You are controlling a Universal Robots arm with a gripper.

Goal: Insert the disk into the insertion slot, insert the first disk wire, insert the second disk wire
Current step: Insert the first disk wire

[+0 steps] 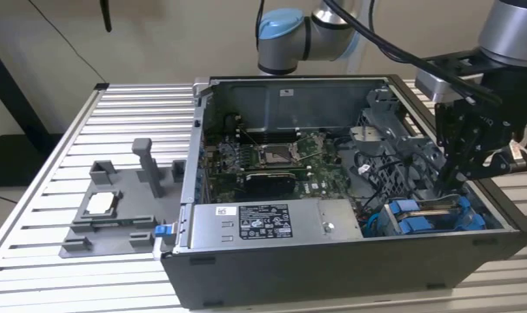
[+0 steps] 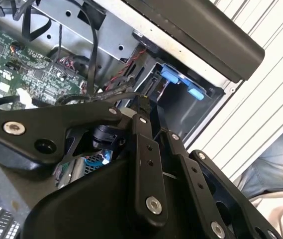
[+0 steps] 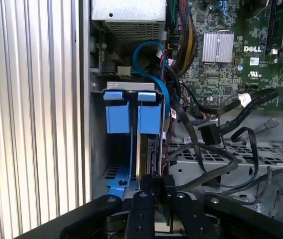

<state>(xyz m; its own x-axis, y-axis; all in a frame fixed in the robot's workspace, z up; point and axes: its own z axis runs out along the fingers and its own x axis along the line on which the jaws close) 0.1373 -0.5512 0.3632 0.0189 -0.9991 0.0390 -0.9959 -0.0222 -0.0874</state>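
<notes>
The disk (image 1: 430, 218) sits in its blue carrier (image 3: 131, 112) inside the insertion slot (image 3: 99, 149), the dark metal cage at the case corner on the exterior view's right. Its blue tabs (image 2: 181, 82) stick out of the cage. My gripper (image 1: 455, 182) reaches down into the case right at the disk's end. In both wrist views its fingertips (image 3: 156, 183) are pressed together on a small black wire connector (image 3: 156, 178) at the disk's edge. A black cable (image 2: 96, 97) trails from that connector toward the motherboard.
A grey labelled power-supply box (image 1: 263, 222) lies beside the cage. The green motherboard (image 1: 272, 160) covers part of the case floor. Loose black cables (image 3: 216, 134) and a blue cable (image 3: 151, 55) loop near the cage. A grey fixture (image 1: 115, 208) stands on the slatted table (image 1: 124, 111).
</notes>
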